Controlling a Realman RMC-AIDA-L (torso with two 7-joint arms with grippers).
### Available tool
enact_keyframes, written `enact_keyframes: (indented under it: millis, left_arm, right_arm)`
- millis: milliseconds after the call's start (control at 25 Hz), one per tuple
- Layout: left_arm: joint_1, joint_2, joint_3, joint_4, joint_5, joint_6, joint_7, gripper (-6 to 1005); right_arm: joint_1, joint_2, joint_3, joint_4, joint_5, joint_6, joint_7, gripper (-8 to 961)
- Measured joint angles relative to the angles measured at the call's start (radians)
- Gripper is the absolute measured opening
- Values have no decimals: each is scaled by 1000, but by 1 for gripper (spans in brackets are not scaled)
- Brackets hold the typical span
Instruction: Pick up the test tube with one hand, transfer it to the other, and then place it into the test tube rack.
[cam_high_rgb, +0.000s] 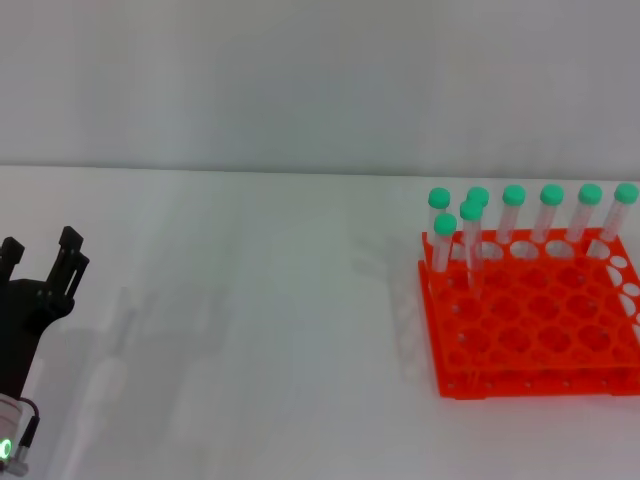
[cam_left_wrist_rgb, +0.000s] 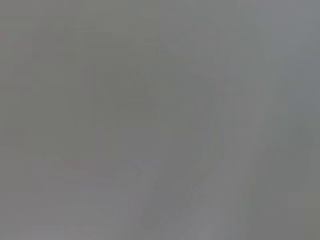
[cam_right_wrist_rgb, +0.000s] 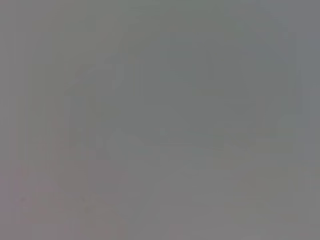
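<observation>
L gripper (cam_high_rgb: 40, 255) sits far left, fingers spread, empty. Tubes (cam_high_rgb: 472, 245) stand upright in orange rack (cam_high_rgb: 530, 335), well off toward the right; R arm not in sight.

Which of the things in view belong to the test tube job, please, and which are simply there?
Part of the job:
- test tube rack, orange, on the right
- green-capped test tubes standing in it
- left gripper, fingers open and holding nothing, at the left edge

Simply there:
- white table
- grey wall
</observation>
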Motion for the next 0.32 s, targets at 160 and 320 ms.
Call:
enact_keyframes:
  millis: [160, 320]
  left_arm:
    - [-3, 0, 0, 2, 0, -3, 0, 781]
    - [-5, 0, 0, 4, -1, -5, 0, 781]
  right_arm:
    - [3, 0, 1, 10, 1, 4, -1, 782]
    - [4, 0, 2, 18, 1, 12, -1, 782]
